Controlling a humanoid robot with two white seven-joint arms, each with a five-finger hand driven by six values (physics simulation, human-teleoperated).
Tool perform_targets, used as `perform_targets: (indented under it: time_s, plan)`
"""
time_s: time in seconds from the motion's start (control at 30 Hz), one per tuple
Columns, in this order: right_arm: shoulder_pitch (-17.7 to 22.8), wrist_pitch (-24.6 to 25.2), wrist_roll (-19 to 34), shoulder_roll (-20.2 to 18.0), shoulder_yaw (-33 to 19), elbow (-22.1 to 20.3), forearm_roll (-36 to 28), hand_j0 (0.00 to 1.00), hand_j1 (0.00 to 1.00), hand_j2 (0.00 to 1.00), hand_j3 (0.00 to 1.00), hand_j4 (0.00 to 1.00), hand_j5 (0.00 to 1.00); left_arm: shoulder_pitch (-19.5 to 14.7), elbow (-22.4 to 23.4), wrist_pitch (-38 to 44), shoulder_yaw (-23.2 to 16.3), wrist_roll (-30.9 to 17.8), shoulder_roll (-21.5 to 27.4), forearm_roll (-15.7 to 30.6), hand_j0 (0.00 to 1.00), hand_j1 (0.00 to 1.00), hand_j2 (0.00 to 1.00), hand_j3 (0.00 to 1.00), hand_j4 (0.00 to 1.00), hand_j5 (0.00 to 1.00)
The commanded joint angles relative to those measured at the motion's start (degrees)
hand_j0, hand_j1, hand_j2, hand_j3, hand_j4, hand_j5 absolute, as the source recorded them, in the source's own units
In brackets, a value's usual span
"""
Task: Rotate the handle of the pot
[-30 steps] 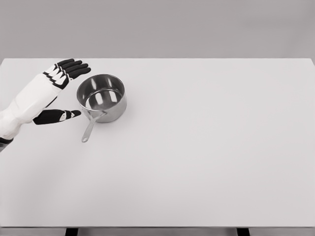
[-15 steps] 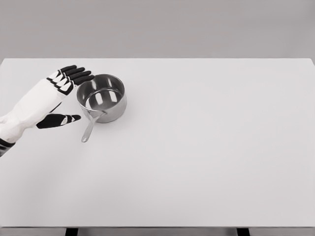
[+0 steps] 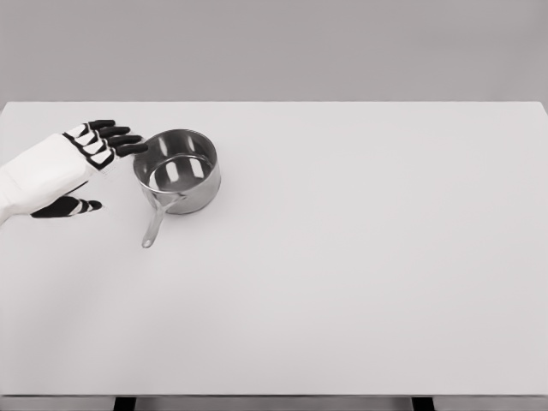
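A small steel pot (image 3: 177, 170) stands on the white table (image 3: 360, 257) at the left rear. Its thin handle (image 3: 155, 224) points toward the front and slightly left. My left hand (image 3: 90, 167) hovers just left of the pot, open, with black fingertips (image 3: 128, 140) reaching toward the rim and the thumb (image 3: 68, 207) lower down. The hand holds nothing and is clear of the handle.
The table's left edge (image 3: 3, 111) lies close behind the left arm. A plain grey wall fills the background.
The left hand has drawn back to the left, away from the pot and its handle. The pot has stayed where it was.
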Motion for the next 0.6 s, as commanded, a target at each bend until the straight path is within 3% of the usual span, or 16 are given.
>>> perform_targets:
  time_s: [0.0, 0.23, 0.47, 0.57]
  plan:
    - [0.0, 0.0, 0.0, 0.0, 0.0, 0.0, 0.0, 1.00, 1.00, 1.00, 1.00, 1.00, 1.00, 0.0, 0.0, 0.1, -0.1, 0.0, 4.1, -4.5, 1.00, 1.00, 1.00, 1.00, 1.00, 1.00]
    - [0.0, 0.0, 0.0, 0.0, -0.1, 0.0, 0.0, 1.00, 1.00, 1.00, 1.00, 1.00, 1.00, 0.6, 0.0, 0.1, -0.4, -0.1, 5.0, -14.0, 1.00, 1.00, 1.00, 1.00, 1.00, 1.00]
    - [0.0, 0.0, 0.0, 0.0, -0.1, 0.0, 0.0, 1.00, 1.00, 1.00, 1.00, 1.00, 1.00, 1.8, 0.0, 0.1, -1.7, -0.1, 7.2, -13.6, 1.00, 1.00, 1.00, 1.00, 1.00, 1.00]
    - [0.0, 0.0, 0.0, 0.0, 0.0, 0.0, 0.0, 1.00, 1.00, 1.00, 1.00, 1.00, 1.00, -1.9, 0.0, 0.1, -3.8, 0.0, 5.2, -13.0, 1.00, 1.00, 1.00, 1.00, 1.00, 1.00]
